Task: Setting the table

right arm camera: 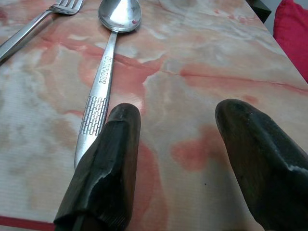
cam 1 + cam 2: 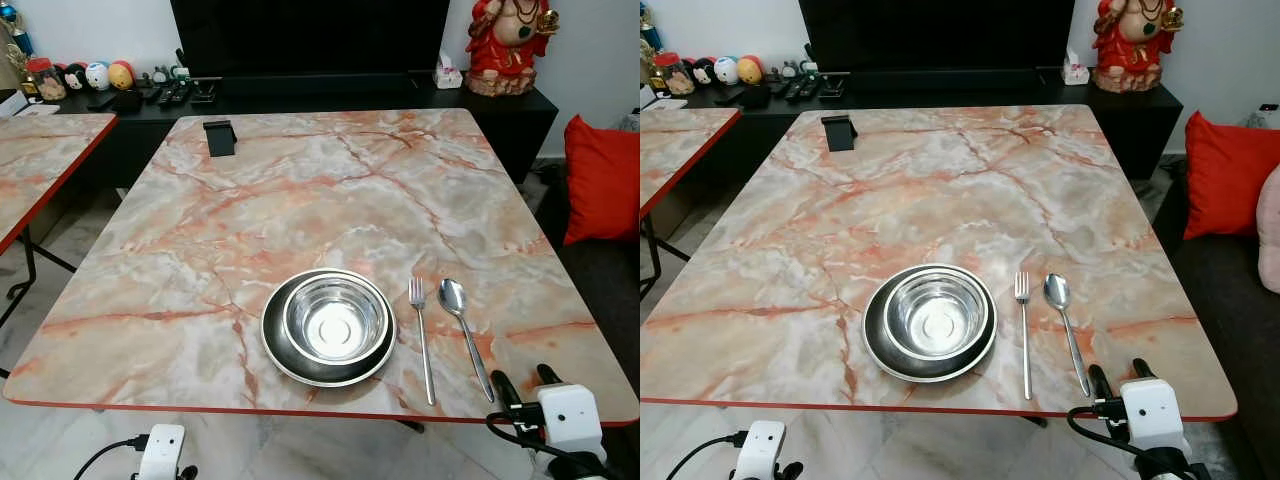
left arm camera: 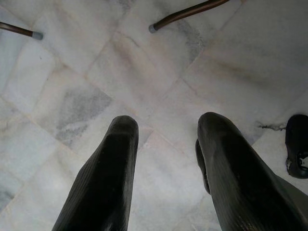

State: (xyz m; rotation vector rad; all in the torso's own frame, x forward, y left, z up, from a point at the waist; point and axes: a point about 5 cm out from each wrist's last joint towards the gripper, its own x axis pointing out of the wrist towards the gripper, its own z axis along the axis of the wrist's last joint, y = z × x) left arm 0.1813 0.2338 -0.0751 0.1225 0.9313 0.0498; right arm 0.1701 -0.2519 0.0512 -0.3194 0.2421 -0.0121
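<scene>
since the spoon lies flat on the marble table just ahead of the right gripper, handle end beside one finger and bowl farthest from it, the setting looks nearly complete: the fork lies parallel just left of the spoon, then the steel bowl nested in the dark plate. the right gripper's fingers are spread and hold nothing. to finish well, i'd draw it straight back without brushing the handle. the left gripper, spread and empty, hangs over the floor.
</scene>
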